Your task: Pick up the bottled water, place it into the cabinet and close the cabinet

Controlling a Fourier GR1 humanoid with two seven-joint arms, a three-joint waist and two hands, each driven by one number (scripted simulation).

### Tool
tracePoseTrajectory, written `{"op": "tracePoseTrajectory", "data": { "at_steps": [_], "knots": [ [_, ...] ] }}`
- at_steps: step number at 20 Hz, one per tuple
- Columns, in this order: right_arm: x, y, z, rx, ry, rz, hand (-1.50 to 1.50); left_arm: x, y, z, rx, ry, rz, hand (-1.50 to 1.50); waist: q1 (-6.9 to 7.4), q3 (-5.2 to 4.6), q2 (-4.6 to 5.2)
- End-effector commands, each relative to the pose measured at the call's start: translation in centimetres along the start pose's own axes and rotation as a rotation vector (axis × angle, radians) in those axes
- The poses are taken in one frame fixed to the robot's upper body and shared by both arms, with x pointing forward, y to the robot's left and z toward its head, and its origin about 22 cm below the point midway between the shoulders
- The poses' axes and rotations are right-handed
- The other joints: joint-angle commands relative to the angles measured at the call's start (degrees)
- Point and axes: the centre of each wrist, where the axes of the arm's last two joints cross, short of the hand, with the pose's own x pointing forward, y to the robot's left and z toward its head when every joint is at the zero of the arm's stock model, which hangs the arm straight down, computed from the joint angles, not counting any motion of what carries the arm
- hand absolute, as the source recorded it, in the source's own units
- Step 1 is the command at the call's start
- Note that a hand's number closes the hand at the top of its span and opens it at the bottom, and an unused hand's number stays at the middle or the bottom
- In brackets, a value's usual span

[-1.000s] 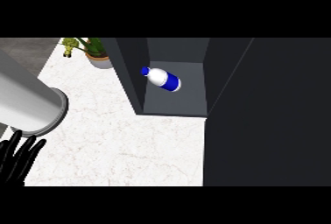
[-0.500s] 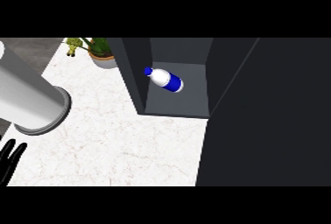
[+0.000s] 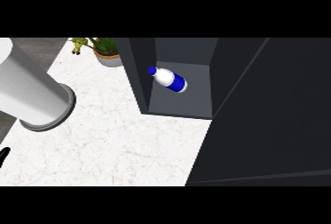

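White stone-look counter (image 3: 116, 144): pale top with faint grey veining. It runs from the near edge up to the cabinet's foot.
Left hand (image 3: 2, 155): only 1 thin black sliver shows, at the lower left edge. I cannot tell whether it is spread, closed or holding anything.
Grey object (image 3: 29, 87): a broad pale cylinder above the left hand. It slants in from the upper left and ends in a darker ring on the counter.
Bottled water (image 3: 169, 79): far up and to the right of the left hand and well apart from it, inside the cabinet's 1 open compartment. It lies on its side, tilted, with the cap toward the upper left.
Bottle markings: white body, blue cap and 1 blue band near the base. Any print on the band is too small to read.
Cabinet (image 3: 139, 74): dark grey box standing on the counter, its grey inside open to view.
Cabinet door (image 3: 271, 109): a large dark panel swung open, filling the right side. It bears no lettering I can make out.
Potted plant (image 3: 104, 49): green leaves in a small grey pot, just left of the cabinet and far above the left hand.
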Motion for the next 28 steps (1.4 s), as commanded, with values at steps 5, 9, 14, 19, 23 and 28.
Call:
{"op": "tracePoseTrajectory", "data": {
  "at_steps": [5, 9, 14, 19, 23, 28],
  "knots": [
    [3.0, 2.0, -4.4, -0.01, -0.048, 0.112, 1.5, 1.2, 1.7, 0.1, -0.014, -0.022, 0.005, -1.5, 1.15, 0.2, 0.49],
    [2.9, 1.9, -6.9, -0.035, -0.065, 0.085, 1.5, 1.5, 2.4, 0.4, -0.023, -0.018, -0.004, -1.5, 1.74, 0.26, 0.81],
    [2.9, 1.6, -10.6, 0.01, -0.004, 0.057, 1.5, 2.1, 3.1, 0.5, -0.052, -0.02, 0.004, -1.5, 3.68, 0.4, 1.59],
    [2.7, 2.2, -15.6, 0.189, 0.138, 0.017, 1.5, 2.6, 4.3, 0.5, -0.063, -0.05, 0.005, -1.5, 4.56, 0.65, 2.02],
    [5.3, 1.7, -19.0, 0.298, 0.141, 0.012, 1.5, 3.1, 5.3, 2.0, -0.05, -0.043, 0.027, -1.5, 3.3, 1.07, 1.98],
    [7.8, -0.3, -22.9, 0.227, 0.184, -0.067, 1.5, 4.8, 6.8, 3.6, -0.019, -0.034, 0.016, -1.5, 1.74, 1.27, 1.78]
  ]
}}
